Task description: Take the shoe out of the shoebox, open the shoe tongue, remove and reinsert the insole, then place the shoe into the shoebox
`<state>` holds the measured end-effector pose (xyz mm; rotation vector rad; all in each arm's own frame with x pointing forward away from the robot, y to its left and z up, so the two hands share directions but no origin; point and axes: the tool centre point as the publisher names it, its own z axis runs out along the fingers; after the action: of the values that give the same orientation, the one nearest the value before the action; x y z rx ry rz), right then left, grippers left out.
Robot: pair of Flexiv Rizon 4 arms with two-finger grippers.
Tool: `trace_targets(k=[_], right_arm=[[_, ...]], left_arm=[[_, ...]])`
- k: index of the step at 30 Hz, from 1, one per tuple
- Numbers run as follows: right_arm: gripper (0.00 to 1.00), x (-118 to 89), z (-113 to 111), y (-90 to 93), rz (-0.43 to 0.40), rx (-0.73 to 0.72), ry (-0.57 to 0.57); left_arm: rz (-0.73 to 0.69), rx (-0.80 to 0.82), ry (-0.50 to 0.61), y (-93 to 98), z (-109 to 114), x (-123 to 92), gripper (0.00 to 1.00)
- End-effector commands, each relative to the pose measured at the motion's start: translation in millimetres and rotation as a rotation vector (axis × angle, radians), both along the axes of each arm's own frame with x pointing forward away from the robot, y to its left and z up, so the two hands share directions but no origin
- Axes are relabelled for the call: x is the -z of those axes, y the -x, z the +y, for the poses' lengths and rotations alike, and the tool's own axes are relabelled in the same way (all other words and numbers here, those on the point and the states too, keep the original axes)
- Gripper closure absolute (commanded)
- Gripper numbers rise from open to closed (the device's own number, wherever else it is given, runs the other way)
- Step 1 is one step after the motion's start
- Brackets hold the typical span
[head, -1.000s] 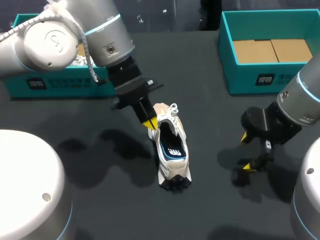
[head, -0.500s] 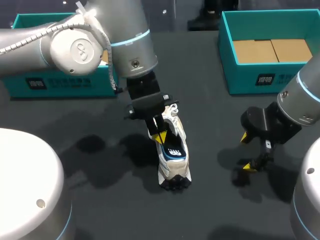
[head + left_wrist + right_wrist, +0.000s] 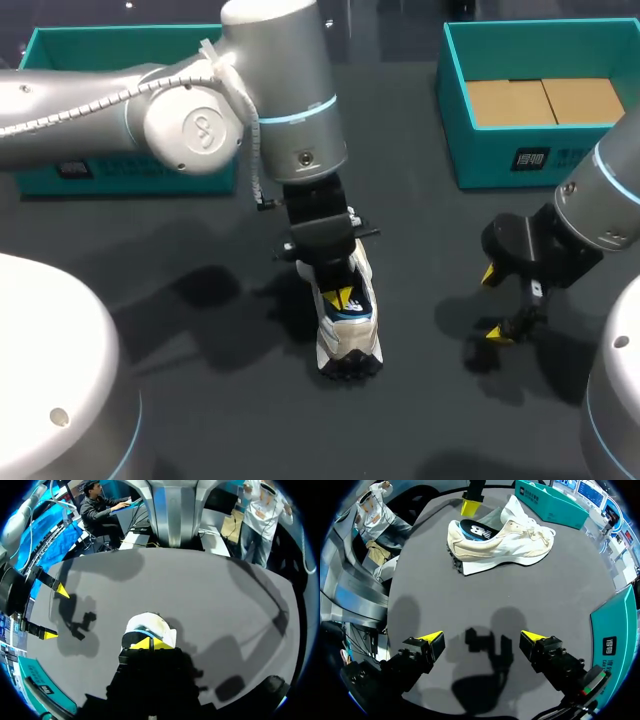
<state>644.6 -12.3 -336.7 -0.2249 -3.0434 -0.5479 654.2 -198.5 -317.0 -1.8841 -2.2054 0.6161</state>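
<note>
- The left gripper [image 3: 343, 297] is just above the mouth of the shoe [image 3: 348, 335], its yellow tips drawn close together over the heel end of the insole [image 3: 479, 530]. They do not pinch the insole.
- The right gripper [image 3: 494, 303] hangs open over bare counter [image 3: 420, 420], well apart from the shoe and holding nothing.
- The shoe sits on the counter between the two teal boxes, out of both. Its heel points toward the robot and its toe toward the far edge.
- The box on the right [image 3: 500, 160] shows only cardboard inside. The box on the left [image 3: 60, 170] is mostly hidden behind the left arm.
- Done, judging from this: the shoe is out of its box, and the mouth looks wide enough that the tongue seems to have been opened.
- In hand: pressing in the insole, which lies inside the shoe.
- Left to do: finish pressing the insole in, and return the shoe to the box.
</note>
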Motion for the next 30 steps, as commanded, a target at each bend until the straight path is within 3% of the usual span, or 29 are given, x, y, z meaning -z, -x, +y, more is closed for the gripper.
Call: trace_targets(k=[1, 12, 22, 30], right_arm=[[0.0, 0, -1, 1.9, -0.003, 0.001, -0.001], [0.0, 0, -1, 1.9, -0.003, 0.001, -0.001], [0.0, 0, -1, 1.9, -0.003, 0.001, -0.001], [0.0, 0, -1, 1.9, -0.003, 0.001, -0.001]], left_arm=[[0.012, 0.004, -0.002, -2.5, -8, 18, 1.0], [-0.007, -0.023, -0.014, 0.5, -9, 45, 1.0], [-0.05, -0.067, 0.098, -2.0, -12, 22, 1.0], [-0.029, -0.045, 0.099, 3.5, -30, 39, 1.0]])
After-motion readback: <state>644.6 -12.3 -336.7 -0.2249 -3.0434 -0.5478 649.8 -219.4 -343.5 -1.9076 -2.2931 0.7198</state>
